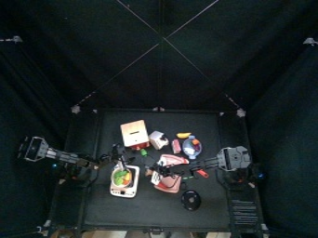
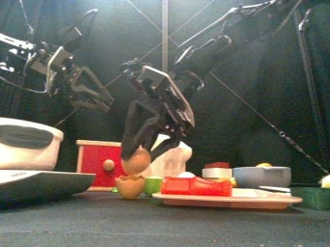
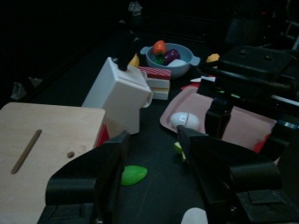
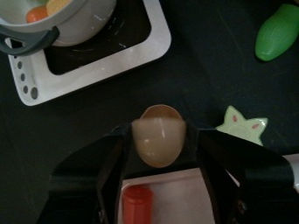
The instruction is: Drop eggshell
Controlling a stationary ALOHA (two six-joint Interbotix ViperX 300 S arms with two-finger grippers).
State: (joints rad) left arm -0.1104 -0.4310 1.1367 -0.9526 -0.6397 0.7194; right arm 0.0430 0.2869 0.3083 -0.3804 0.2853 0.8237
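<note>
A tan eggshell (image 4: pixel 158 136) sits between the wide-apart jaws of my right gripper (image 4: pixel 160 147), with a thin dark gap on each side. In the front view the eggshell (image 2: pixel 138 157) hangs just under the right gripper (image 2: pixel 146 143), above an orange shell-like cup (image 2: pixel 129 185) on the table. From above, the right gripper (image 1: pixel 187 168) is near the table's middle, by the pink cutting board (image 1: pixel 168 178). My left gripper (image 3: pixel 152 142) is open and holds nothing, back at the left by the stove (image 1: pixel 122 178).
A white stove (image 4: pixel 111 48) with a pot (image 4: pixel 52 17) lies beside the right gripper, along with a green piece (image 4: pixel 274 31) and a pale star shape (image 4: pixel 239 127). A red and white box (image 3: pixel 122 92), a fruit bowl (image 3: pixel 163 54) and a black pan (image 1: pixel 191 198) crowd the table.
</note>
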